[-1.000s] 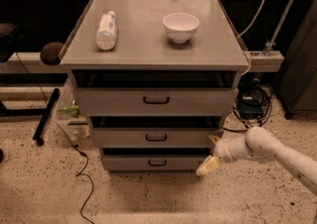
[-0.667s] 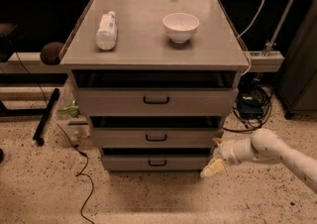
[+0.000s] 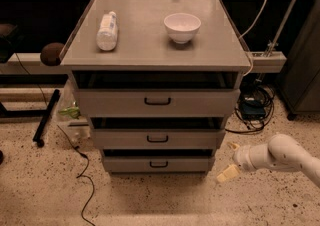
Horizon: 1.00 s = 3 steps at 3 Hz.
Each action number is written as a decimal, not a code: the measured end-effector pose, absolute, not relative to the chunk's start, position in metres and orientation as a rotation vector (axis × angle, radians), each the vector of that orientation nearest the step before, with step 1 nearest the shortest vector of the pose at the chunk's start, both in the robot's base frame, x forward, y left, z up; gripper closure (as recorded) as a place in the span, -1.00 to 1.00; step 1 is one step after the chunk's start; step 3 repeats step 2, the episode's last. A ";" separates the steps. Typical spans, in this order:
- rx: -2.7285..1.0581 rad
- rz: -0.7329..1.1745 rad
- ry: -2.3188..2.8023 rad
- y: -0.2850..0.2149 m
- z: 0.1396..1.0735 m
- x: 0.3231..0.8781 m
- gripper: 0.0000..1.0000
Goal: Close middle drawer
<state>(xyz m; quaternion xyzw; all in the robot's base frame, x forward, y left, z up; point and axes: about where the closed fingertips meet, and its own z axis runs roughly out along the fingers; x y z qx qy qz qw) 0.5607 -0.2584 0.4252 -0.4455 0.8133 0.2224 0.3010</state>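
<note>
The middle drawer (image 3: 120, 139) is the second of three stacked grey fronts, with a small black bar handle (image 3: 157, 139) at its centre. It stands slightly pulled out, with a dark gap above its front. My gripper (image 3: 229, 160) is low on the right, near the floor, just right of the cabinet's lower right corner and beside the lowest drawer (image 3: 125, 164). Its fingers (image 3: 226, 174) are spread apart and hold nothing. It touches no drawer.
The top drawer (image 3: 110, 102) is also pulled out a little. A white bowl (image 3: 182, 26) and a lying plastic bottle (image 3: 106, 30) are on the cabinet top (image 3: 150, 50). Cables (image 3: 85, 180) run over the floor at left and coil at right (image 3: 255, 107).
My gripper and arm have moved right, away from the cabinet's lower right corner. The drawers look the same.
</note>
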 end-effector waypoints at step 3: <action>-1.137 0.506 2.194 -0.291 0.450 0.550 -1.00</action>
